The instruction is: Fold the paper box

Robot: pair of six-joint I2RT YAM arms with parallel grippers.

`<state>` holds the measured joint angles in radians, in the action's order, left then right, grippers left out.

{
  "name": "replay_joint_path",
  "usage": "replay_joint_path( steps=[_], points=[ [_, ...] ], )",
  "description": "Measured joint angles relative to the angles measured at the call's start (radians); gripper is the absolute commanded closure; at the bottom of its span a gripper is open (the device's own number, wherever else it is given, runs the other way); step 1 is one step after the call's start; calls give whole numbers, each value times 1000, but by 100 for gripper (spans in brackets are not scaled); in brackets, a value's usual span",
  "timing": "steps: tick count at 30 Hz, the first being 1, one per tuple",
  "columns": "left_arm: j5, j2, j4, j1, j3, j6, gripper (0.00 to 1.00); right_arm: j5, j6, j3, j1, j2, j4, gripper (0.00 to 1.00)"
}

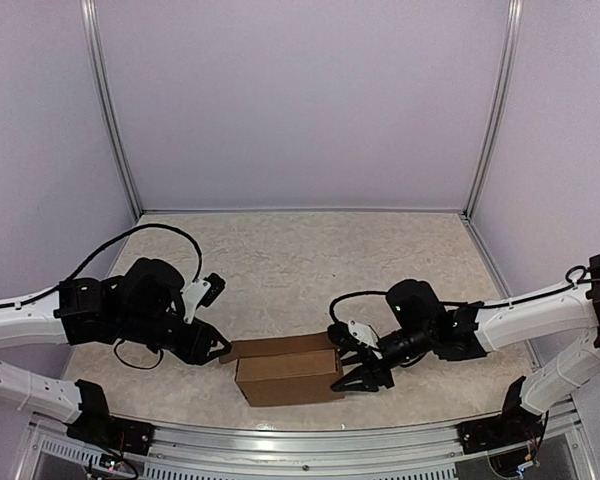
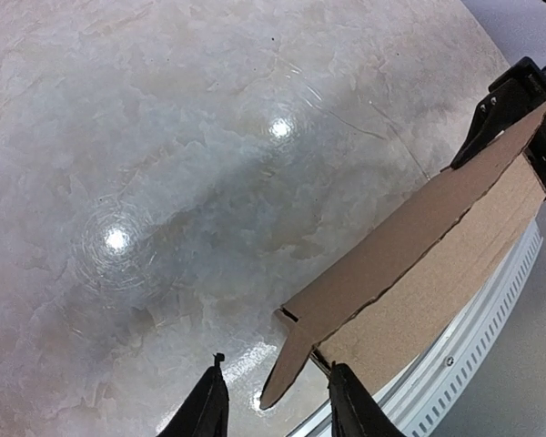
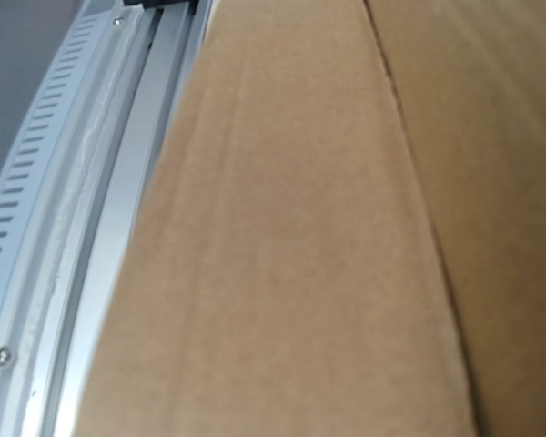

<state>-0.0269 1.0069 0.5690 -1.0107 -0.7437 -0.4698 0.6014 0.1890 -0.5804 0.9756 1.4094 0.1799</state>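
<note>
Top external view shows the left gripper (image 1: 218, 349) set at the left end of the box (image 1: 290, 378). The box lies as a long carton, still open at its left end, at the near middle of the table (image 1: 280, 250), just beside the rail (image 1: 310, 440). In the left wrist view its fingers (image 2: 205, 411) are seen apart, with the loose end flap (image 2: 287, 360) between them and not yet pinched. At the box's right end the right gripper (image 1: 358, 368) is placed with a finger on either side of the carton. Whether it is pressing cannot be told, and only cardboard is shown by its wrist camera.

The step in hand is judged to be the closing of the left end, since the body is formed and the flap sticks out. Next, the flap would need to be pinched or pushed and turned in while the right end is braced.

The table is pale, marbled and glossy, with lamp glare. It is enclosed by plain pale walls (image 1: 300, 100) and metal posts (image 1: 115, 130).
</note>
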Motion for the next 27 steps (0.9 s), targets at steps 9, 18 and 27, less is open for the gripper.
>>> replay_joint_path(
  steps=[9, 18, 27],
  points=[
    [-5, 36, -1, 0, 0, 0, 80, -10, 0, 4, 0, 0, 29, 75],
    [-25, 52, -27, -1, 0, 0, 100, -26, -1, 4, 0, 0, 39, 76],
    [-18, 85, -47, -1, -2, -10, 100, -134, 2, 39, 42, 0, 100, 77]
  ],
)
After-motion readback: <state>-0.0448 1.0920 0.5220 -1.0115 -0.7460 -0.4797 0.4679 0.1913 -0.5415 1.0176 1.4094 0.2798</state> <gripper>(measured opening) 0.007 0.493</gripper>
